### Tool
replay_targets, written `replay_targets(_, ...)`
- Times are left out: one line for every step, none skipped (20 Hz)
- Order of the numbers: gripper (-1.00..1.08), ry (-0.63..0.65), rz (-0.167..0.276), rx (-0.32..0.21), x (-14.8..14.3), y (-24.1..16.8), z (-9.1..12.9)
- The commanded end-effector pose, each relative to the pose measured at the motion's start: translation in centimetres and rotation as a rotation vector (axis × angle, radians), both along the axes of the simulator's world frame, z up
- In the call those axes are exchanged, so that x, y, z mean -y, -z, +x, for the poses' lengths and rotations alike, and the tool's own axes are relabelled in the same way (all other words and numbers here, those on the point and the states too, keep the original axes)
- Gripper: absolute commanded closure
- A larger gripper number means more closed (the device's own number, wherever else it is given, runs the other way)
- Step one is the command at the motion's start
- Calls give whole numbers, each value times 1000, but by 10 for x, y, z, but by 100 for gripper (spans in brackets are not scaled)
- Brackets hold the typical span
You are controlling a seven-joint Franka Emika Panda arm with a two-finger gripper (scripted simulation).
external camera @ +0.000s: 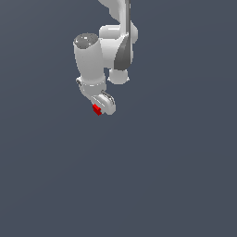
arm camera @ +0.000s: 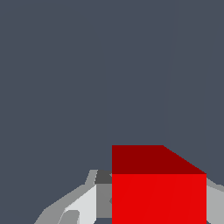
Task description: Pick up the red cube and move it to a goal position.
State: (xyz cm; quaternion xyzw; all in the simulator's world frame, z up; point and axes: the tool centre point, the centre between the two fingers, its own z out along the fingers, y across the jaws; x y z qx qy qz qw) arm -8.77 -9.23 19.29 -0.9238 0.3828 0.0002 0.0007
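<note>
The pincer [external camera: 99, 110] is clenched on the cube [external camera: 96, 109], which sits between its fingers [arm camera: 83, 203] at the arm's tip. Maintain grip force and translate smoothly toward the goal. No goal marker is visible.

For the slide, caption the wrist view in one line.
Wrist view: the red cube sits between the gripper jaws, filling the frame's lower part against a plain dark grey background.

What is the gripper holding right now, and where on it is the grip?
The gripper holds the red cube, a finger on each of two opposite side faces; exact contact is partly hidden.
</note>
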Motion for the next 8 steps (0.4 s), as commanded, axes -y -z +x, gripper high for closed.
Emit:
replay_targets(108, -1, 0, 0, 4, -6, -3)
replay_targets(108, -1, -1, 0, 5, -7, -4)
replay_targets(108, -1, -1, 0, 6, -8, -4)
replay_targets(108, -1, -1, 0, 6, -8, -4)
replay_targets(108, -1, -1, 0, 6, -8, -4)
replay_targets(108, -1, -1, 0, 5, -8, -3)
replay_targets(108, -1, -1, 0, 5, -8, -3)
replay_targets(108, -1, -1, 0, 5, -7, -2)
